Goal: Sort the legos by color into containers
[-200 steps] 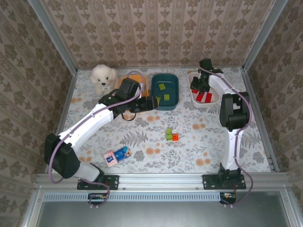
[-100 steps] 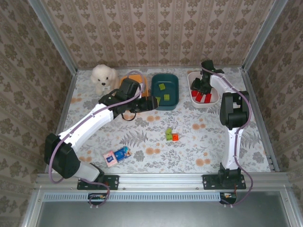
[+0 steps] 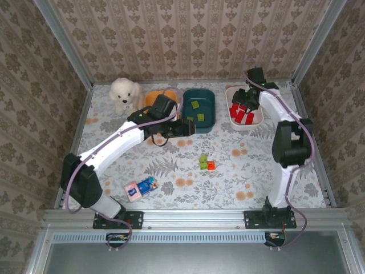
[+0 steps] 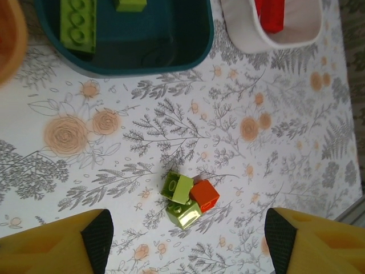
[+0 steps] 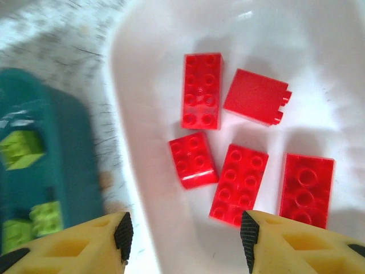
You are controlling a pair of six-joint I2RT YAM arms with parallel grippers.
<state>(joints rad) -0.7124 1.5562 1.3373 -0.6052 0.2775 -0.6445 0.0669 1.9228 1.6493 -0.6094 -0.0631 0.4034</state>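
Observation:
Two lime green legos (image 4: 177,188) (image 4: 185,214) and one orange lego (image 4: 204,195) lie bunched on the floral mat, seen from above as a small cluster (image 3: 206,163). My left gripper (image 4: 188,240) hangs open above them, empty; from overhead it sits (image 3: 187,127) just in front of the dark teal tub (image 3: 187,100). My right gripper (image 5: 183,234) is open over the white tub (image 5: 142,85), which holds several red legos (image 5: 201,90). The teal tub (image 5: 57,142) holds lime legos (image 5: 20,149). The orange tub (image 3: 155,96) stands left of the teal one.
A white plush dog (image 3: 124,94) sits at the back left. A pink-and-blue packet (image 3: 140,188) lies near the front left. Patterned walls with metal posts enclose the mat on three sides.
My right gripper's jaws have gone from partly open to wider open above the white tub, and that arm has swung slightly to the right. My left arm has shifted a little right.

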